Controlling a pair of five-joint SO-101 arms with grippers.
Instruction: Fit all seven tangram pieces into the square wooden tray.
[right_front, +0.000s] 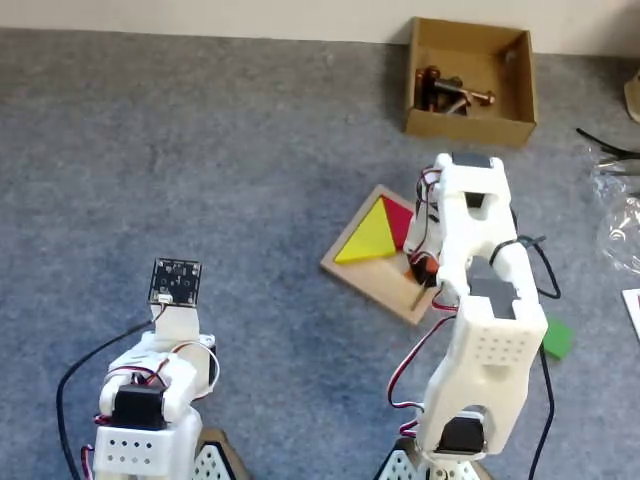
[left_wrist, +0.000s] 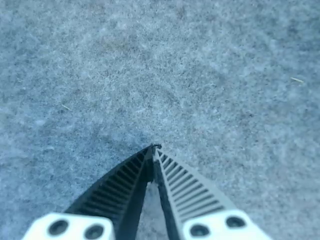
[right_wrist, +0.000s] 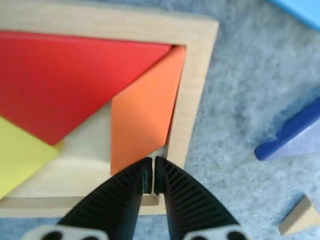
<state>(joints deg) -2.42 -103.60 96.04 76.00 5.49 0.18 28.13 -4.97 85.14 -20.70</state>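
Wooden tray (right_wrist: 197, 85), red triangle (right_wrist: 65, 80), yellow triangle (right_wrist: 20, 155), orange piece (right_wrist: 142, 120) inside; left hand (left_wrist: 154, 152), right hand (right_wrist: 152, 165) pinched together, empty.

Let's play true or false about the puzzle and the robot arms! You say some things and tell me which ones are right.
1. The red piece lies in the wooden tray. True.
2. The green piece is in the tray. False: it lies on the carpet, outside the tray.
3. The left gripper holds a yellow piece. False: it is shut on nothing, over bare carpet.
4. The orange piece lies right beside the red piece in the tray. True.
5. All seven pieces are in the tray. False: bare wood shows inside it, and a blue piece lies outside on the carpet.
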